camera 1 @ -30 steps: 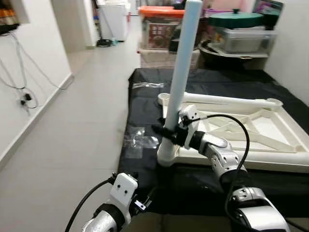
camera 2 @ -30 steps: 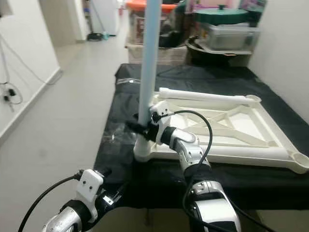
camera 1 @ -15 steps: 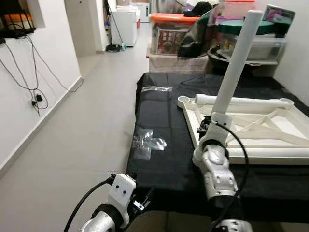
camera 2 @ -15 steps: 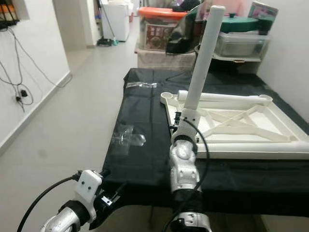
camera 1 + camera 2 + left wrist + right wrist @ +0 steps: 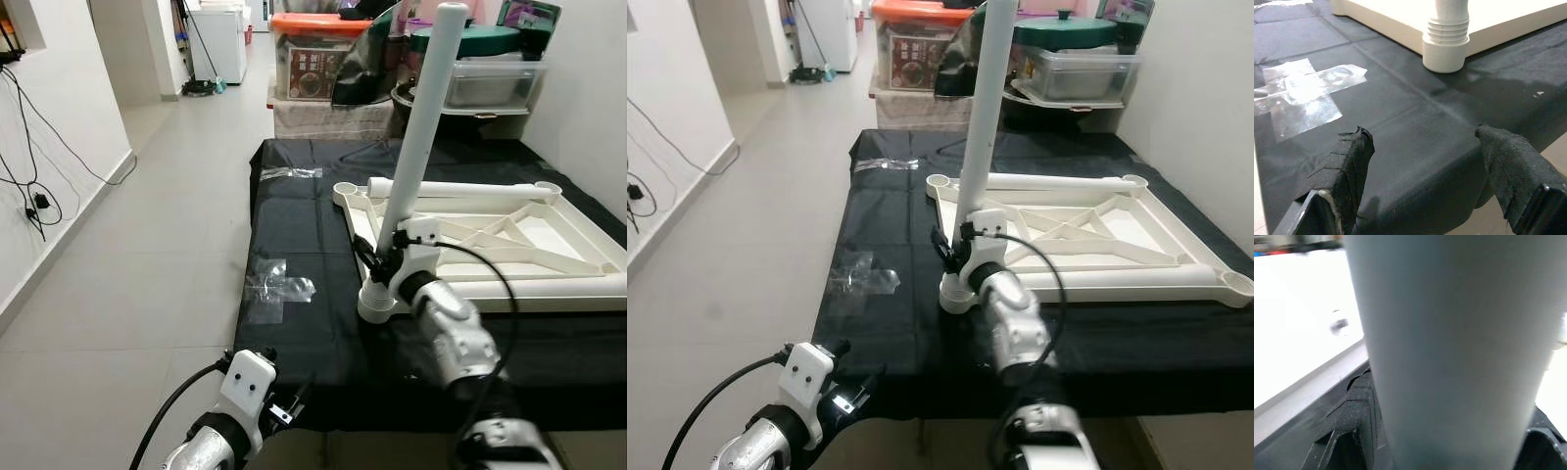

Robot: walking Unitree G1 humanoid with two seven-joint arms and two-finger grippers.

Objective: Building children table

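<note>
Right hand (image 5: 384,262) grips the smooth white tubular leg (image 5: 419,137) above its ribbed socket; left hand (image 5: 1422,161) spread wide

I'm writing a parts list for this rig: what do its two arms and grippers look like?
Both arms are jointed silver metal. The right arm has rounded, glossy segments, a white block at the wrist and a thin black cable looping over it. The left arm carries a white box with two small dark holes, fed by a black cable. The left gripper has two long black fingers in woven black fabric, frayed at the tips.

left claw (image 5: 1420,161) open, right claw (image 5: 377,262) clamped
</note>
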